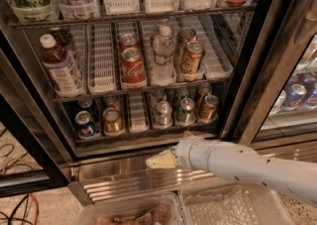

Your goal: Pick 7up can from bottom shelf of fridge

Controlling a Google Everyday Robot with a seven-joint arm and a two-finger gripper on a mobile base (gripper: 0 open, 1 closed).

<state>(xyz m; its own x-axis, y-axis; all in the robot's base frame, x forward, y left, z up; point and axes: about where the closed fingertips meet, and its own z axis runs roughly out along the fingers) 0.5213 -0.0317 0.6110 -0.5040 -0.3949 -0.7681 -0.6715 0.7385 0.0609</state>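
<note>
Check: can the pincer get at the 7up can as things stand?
Probably yes. The pincer hangs just below the bottom shelf, by the steel base strip; the 7up can stands at the shelf's front with nothing in front of it.
</note>
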